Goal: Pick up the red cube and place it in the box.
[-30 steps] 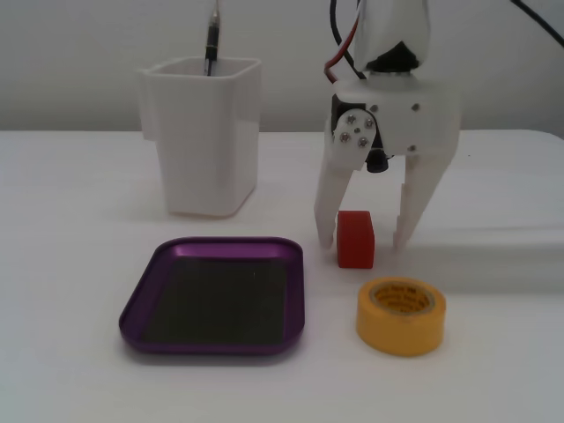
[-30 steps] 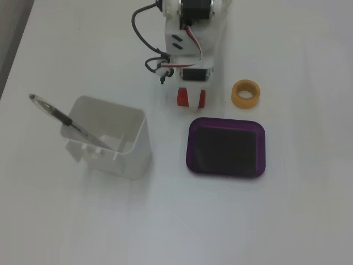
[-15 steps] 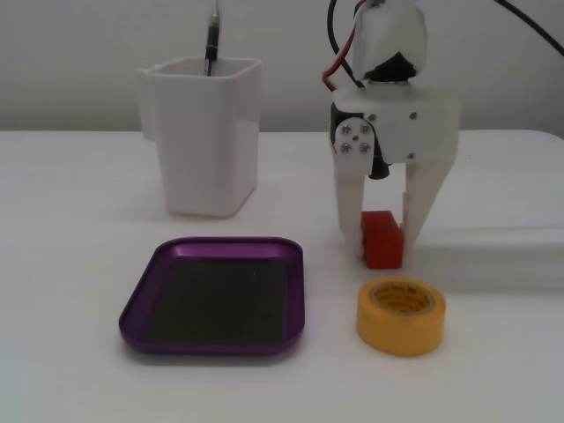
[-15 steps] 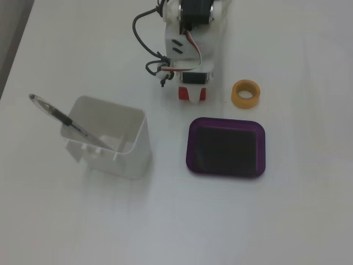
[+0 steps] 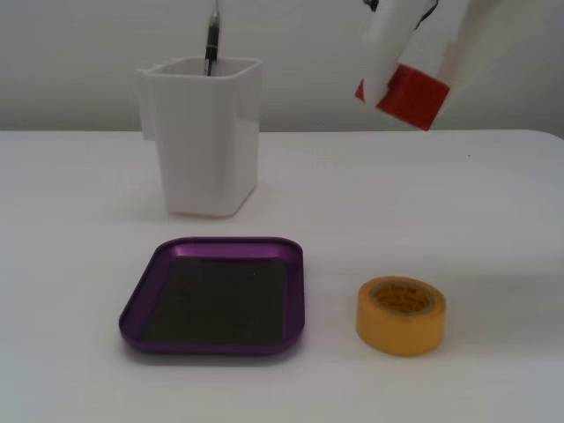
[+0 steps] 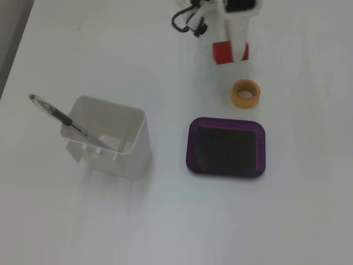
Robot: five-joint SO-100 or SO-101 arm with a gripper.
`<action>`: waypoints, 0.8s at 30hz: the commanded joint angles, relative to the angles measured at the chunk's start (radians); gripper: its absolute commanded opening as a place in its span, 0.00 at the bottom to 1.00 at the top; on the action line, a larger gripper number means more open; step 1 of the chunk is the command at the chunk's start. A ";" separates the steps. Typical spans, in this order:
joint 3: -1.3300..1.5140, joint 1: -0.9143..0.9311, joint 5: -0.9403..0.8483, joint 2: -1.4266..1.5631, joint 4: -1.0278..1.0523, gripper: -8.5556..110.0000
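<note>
The red cube [image 5: 412, 95] hangs in the air, held between the white fingers of my gripper [image 5: 414, 75] at the upper right of a fixed view. It also shows in the top-down fixed view [image 6: 223, 52], under the white gripper [image 6: 231, 49], beyond the yellow tape roll. The gripper is shut on the cube. The box [image 5: 300, 291] is a shallow purple tray with a dark bottom and lies empty at the front, left of the cube in this view. From above, the box [image 6: 190, 149] lies below the tape roll and the gripper.
A yellow tape roll [image 5: 401, 315] lies right of the box, also seen from above [image 6: 246, 93] between gripper and box. A tall white square cup [image 5: 204, 132] with a pen in it stands behind the box, and lies left of it from above [image 6: 110, 138].
</note>
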 commanded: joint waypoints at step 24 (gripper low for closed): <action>-0.597 0.137 0.138 -0.870 -0.238 0.07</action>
